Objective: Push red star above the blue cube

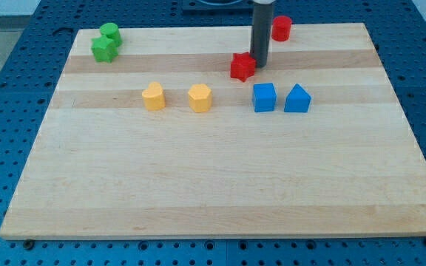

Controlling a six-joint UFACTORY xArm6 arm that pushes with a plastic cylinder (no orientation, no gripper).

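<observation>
1. Red star (242,66) lies on the bench (213,185) toward the view's top, up and left of the blue cube (264,97), near it but apart.
2. My tip (260,64) is just right of the star, touching or nearly so; there is no pincer on this rod.
3. Judged from here, the task is nearly done: the star needs a short nudge to the view's right to sit straight above the cube.
4. No writing or brand is readable.
</observation>
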